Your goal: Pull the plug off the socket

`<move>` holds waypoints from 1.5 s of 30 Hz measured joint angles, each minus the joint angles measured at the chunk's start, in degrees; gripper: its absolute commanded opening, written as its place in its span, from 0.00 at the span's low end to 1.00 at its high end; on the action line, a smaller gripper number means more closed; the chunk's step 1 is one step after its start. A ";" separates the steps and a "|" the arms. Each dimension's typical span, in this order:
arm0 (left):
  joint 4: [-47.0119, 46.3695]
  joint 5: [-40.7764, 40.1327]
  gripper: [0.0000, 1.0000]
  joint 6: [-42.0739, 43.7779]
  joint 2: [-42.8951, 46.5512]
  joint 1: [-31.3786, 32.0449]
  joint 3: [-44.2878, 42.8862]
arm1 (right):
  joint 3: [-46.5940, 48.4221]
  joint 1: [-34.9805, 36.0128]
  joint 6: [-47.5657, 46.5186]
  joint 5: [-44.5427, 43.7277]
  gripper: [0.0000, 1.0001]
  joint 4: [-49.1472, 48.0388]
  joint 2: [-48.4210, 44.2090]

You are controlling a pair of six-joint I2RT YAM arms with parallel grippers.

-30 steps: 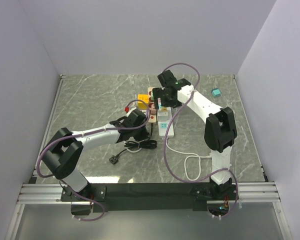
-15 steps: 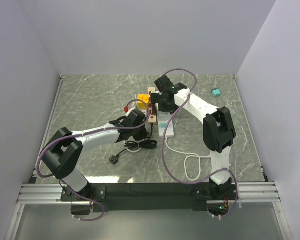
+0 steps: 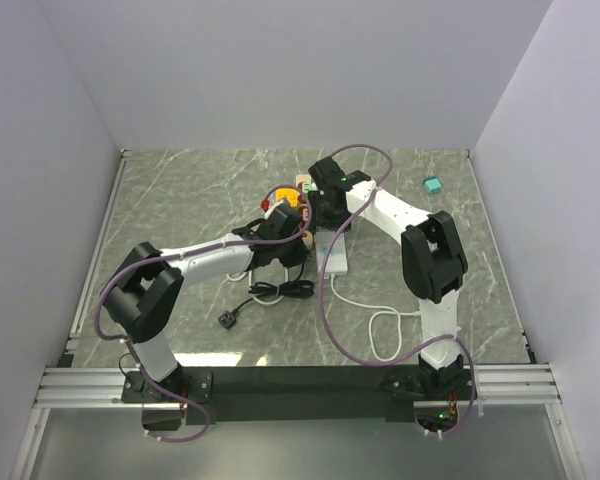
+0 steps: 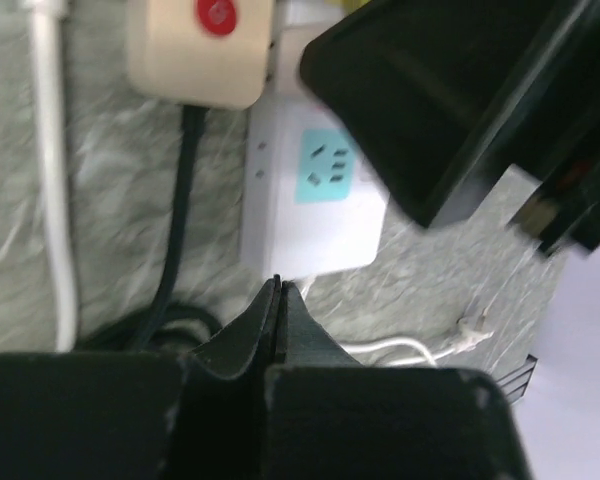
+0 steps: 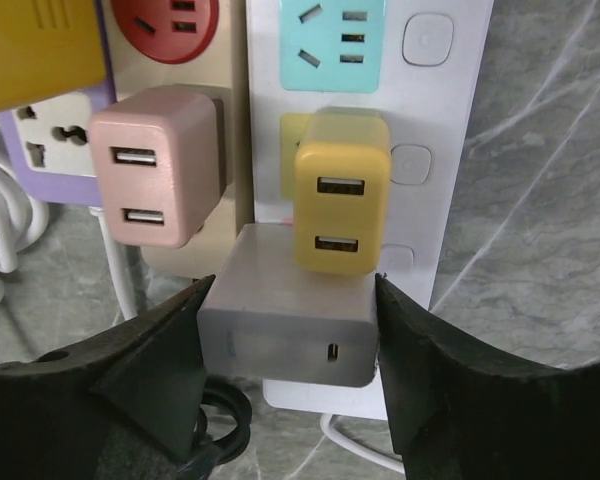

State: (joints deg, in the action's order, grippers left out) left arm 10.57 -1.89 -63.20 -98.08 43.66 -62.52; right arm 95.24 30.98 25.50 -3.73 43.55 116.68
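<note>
A white block plug (image 5: pixel 280 330) sits in the white power strip (image 5: pixel 435 130), just below a yellow USB plug (image 5: pixel 340 205). My right gripper (image 5: pixel 292 290) straddles the white plug, with both fingers pressed against its sides. In the top view the right gripper (image 3: pixel 325 215) hangs over the strip (image 3: pixel 336 262). My left gripper (image 4: pixel 278 285) is shut and empty, its tips at the near end of the white strip (image 4: pixel 315 220), beside the teal socket (image 4: pixel 325 172). In the top view the left gripper (image 3: pixel 310 262) lies left of that end.
A pink USB plug (image 5: pixel 150 180) sits in a beige strip (image 5: pixel 230 60) alongside. A coiled black cable (image 3: pixel 280 290) with a loose black plug (image 3: pixel 230 318) lies near the left arm. A white cord (image 3: pixel 385 325) loops at front right. A small teal block (image 3: pixel 433 184) stands at back right.
The right gripper came down over the strip and closed from wide open onto the white plug. The left arm swung further in toward the strip's near end, still shut.
</note>
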 measured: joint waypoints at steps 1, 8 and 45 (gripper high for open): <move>-0.42 0.31 0.00 0.00 -0.94 -0.13 -0.76 | -0.11 0.00 0.22 0.07 0.63 -0.02 0.28; -5.27 3.98 0.00 -1.29 -8.07 -0.87 -2.71 | -0.09 0.00 0.79 0.09 0.12 -0.17 0.39; -19.17 8.17 0.00 -6.47 -9.40 1.11 0.04 | 0.07 -0.37 5.38 0.66 0.00 0.04 0.42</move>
State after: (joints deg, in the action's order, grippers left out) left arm -8.60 6.28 -69.67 -107.48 44.77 -62.48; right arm 95.31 30.61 30.87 -3.07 43.59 117.10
